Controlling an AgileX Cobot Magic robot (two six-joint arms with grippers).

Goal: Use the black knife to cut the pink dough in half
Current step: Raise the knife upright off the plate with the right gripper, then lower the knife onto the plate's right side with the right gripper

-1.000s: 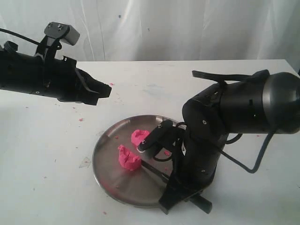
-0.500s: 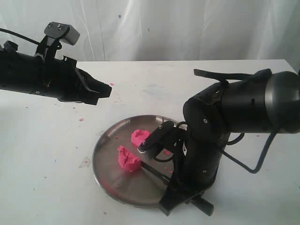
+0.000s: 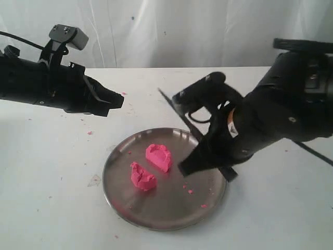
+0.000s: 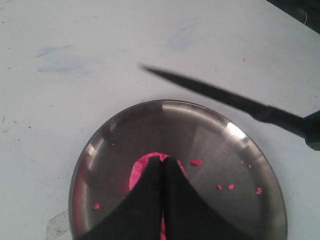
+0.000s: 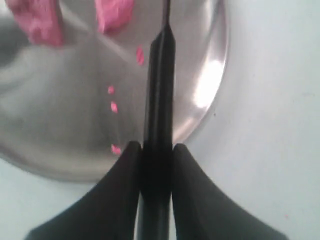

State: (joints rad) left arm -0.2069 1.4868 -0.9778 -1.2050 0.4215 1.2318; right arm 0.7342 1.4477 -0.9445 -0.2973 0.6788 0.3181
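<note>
The pink dough lies in two pieces on the steel plate (image 3: 135, 208): one half (image 3: 158, 156) nearer the middle, the other (image 3: 142, 177) nearer the left rim. My right gripper (image 5: 157, 147) is shut on the handle of the black knife (image 3: 179, 113), holding it in the air above the plate's right rim with the blade pointing up and to the back left. The knife (image 4: 225, 100) also crosses the left wrist view above the plate (image 4: 210, 135). My left gripper (image 3: 118, 100) hovers shut and empty, left of and above the plate.
Tiny pink crumbs (image 3: 190, 191) are scattered on the plate's right part and on the white table (image 3: 52, 172). A white curtain hangs behind the table.
My right arm has lifted up and to the right, taking the knife off the plate and out from between the two dough halves. The left arm stays still.
</note>
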